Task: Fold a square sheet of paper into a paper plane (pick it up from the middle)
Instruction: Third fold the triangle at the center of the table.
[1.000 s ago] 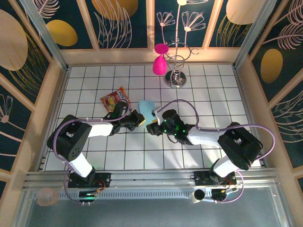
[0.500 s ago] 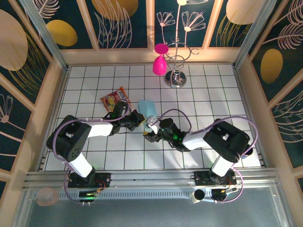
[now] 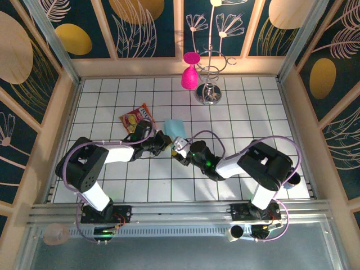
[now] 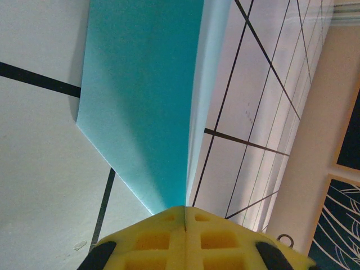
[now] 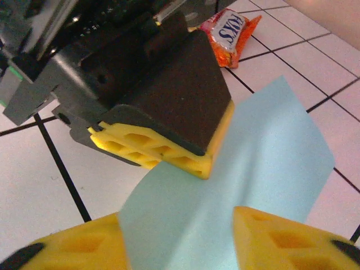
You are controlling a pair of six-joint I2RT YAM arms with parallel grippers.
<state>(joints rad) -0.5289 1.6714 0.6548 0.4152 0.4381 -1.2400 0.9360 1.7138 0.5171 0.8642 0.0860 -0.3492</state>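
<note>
Grips the square sheet of paper (image 4: 140,101) in the clamped left tool (image 4: 185,211); straddles it with the parted, empty right tool (image 5: 180,239). Close squarely, no tugging.

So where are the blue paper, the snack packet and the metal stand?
blue paper (image 5: 270,146): right wrist view, on its flat middle.
snack packet (image 5: 228,31): right wrist view, on its printed front.
metal stand (image 3: 209,95): top view, on its round base.

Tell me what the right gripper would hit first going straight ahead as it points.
The paper sheet lies between the right gripper's open fingers; straight beyond, the left gripper, clamped on that sheet, looks the first solid obstacle, though depth is unclear.
</note>
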